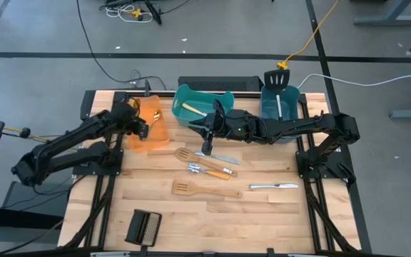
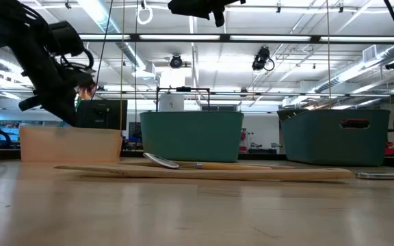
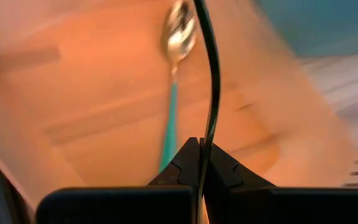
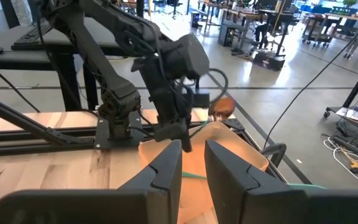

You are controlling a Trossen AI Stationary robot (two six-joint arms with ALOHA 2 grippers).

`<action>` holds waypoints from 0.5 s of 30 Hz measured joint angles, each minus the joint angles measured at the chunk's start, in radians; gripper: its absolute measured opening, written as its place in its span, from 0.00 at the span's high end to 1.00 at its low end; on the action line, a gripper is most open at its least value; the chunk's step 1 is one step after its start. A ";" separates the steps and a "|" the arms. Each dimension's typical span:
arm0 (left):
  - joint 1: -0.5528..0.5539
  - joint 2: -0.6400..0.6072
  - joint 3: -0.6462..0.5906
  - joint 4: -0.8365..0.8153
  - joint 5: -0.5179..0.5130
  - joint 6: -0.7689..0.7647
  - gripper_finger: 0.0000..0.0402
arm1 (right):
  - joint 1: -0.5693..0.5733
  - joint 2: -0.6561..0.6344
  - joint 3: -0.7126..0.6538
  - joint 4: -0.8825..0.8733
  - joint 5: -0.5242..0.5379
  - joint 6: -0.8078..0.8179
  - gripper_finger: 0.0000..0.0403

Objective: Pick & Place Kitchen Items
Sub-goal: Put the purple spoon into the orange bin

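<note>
Looking over the table from the biggest thing down, the left arm reaches over the orange bin, and the right arm stretches across in front of the teal bin from the side of the dark bin. The black spatula stands in that dark bin. Two wooden spatulas lie on the boards, one nearer the bins than the other. A knife lies to their right, another knife lies just beside the right gripper, and small cutlery rests between the two spatulas. A spoon with a teal handle lies on the floor of the orange bin, below the left gripper, whose fingers are closed on the thin handle of another spoon. The right gripper has a narrow gap between its fingers, and I see nothing in it. I judge that the step in hand is the left gripper putting its spoon into the orange bin. To do this well, the fingers should come down inside the bin, low enough to lay the spoon down gently. The lift should be straight, so the spoon already there is not pushed. The left arm should then clear the orange bin.
</note>
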 joint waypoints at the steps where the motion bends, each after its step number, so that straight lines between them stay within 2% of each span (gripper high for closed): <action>1: 0.011 0.024 -0.001 -0.001 0.004 0.000 0.99 | 0.000 0.000 0.000 0.000 0.000 0.000 0.80; 6: 0.045 0.144 -0.001 0.030 0.024 0.035 0.99 | 0.000 0.000 0.000 0.000 0.000 0.000 0.80; 12: 0.084 0.251 -0.001 0.114 0.115 0.080 0.99 | 0.000 0.000 0.000 0.001 0.000 0.002 0.80; 15: 0.096 0.294 -0.001 0.116 0.126 0.088 0.98 | 0.000 0.000 0.000 0.000 0.000 0.002 0.80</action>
